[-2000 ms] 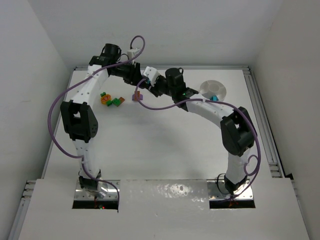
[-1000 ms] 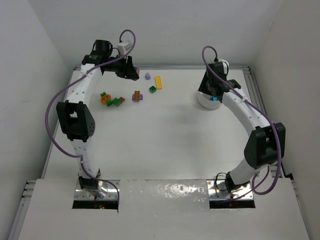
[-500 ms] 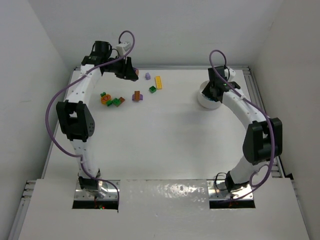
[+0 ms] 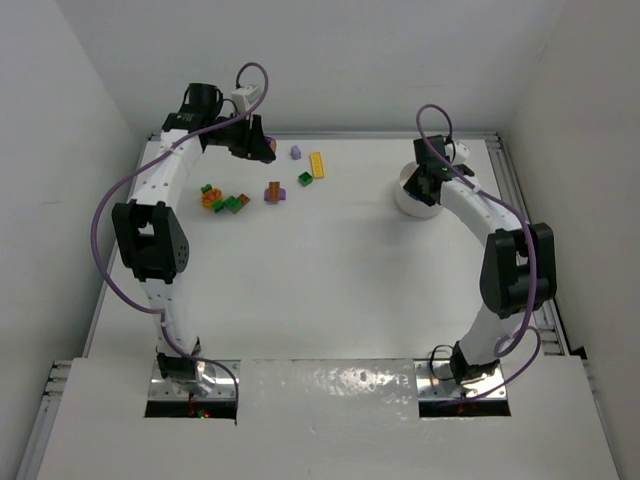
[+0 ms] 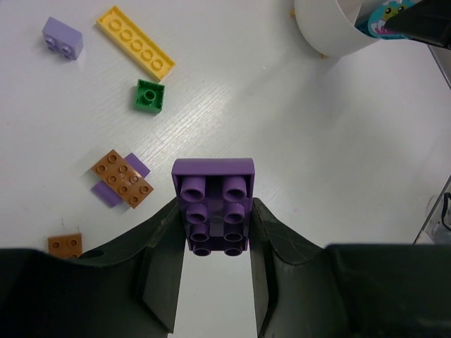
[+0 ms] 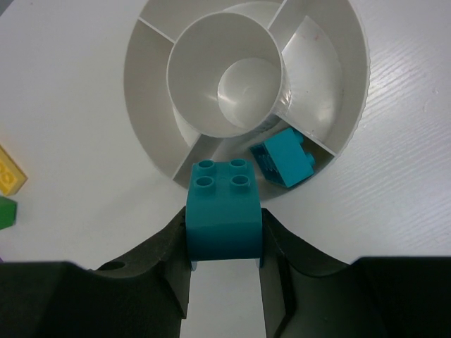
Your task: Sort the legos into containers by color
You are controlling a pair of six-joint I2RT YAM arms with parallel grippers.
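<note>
My left gripper [image 4: 258,147] is at the back left, shut on a dark purple brick [image 5: 214,204] held above the table. My right gripper [image 4: 425,186] is over the round white dish [image 4: 404,198], shut on a teal brick [image 6: 223,211] held above the dish's near rim. Another teal brick [image 6: 285,158] lies in one wedge of the dish [image 6: 317,77]. Loose on the table are a lilac brick [image 5: 62,37], a yellow plate [image 5: 135,51], a green brick [image 5: 150,96] and a brown plate on a purple one [image 5: 122,178].
A cluster of green and orange bricks [image 4: 222,199] lies at the left. An orange-brown plate [image 5: 65,244] shows at the left wrist view's edge. The dish [image 5: 324,28] stands at the table's right back, near the raised table rim [image 4: 497,150].
The right arm swung from the table's middle to the dish with the teal brick and has since edged over it. The left arm drew back to the back left, then stayed still.
</note>
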